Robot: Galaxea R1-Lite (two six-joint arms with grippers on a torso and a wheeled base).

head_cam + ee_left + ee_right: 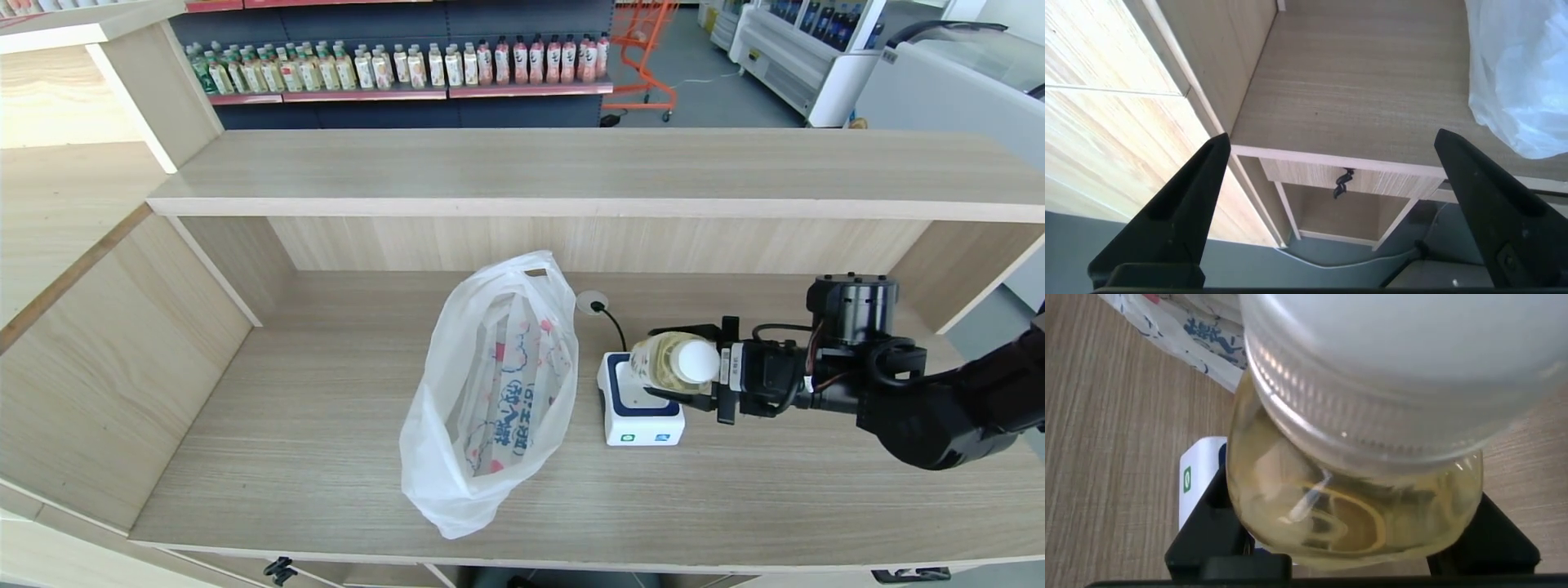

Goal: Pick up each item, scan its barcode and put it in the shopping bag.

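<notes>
The right pincer, right of centre in the head view, is clamped on a bottle of pale yellow drink with a white cap. One dark finger lies along the bottle's far side and the other along its near side. The bottle is held roughly upright, cap up toward the head camera. In the right wrist view the cap and ribbed neck of the bottle sit closest to the camera.

Under the bottle stands a white scanner with a blue-framed top. Whether bottle and scanner touch cannot be told. A black cable runs from the scanner to a round port in the desk.

Just beside the scanner, at the centre of the frame, lies the shopping bag. It is thin white plastic with its mouth gaping, and a packet with pink and blue print lies inside.

The left pincer is spread wide and holds nothing. It hangs off the desk's front edge, with a bulge of the bag near it.

A shelf of bottles runs along the top of the head view.
</notes>
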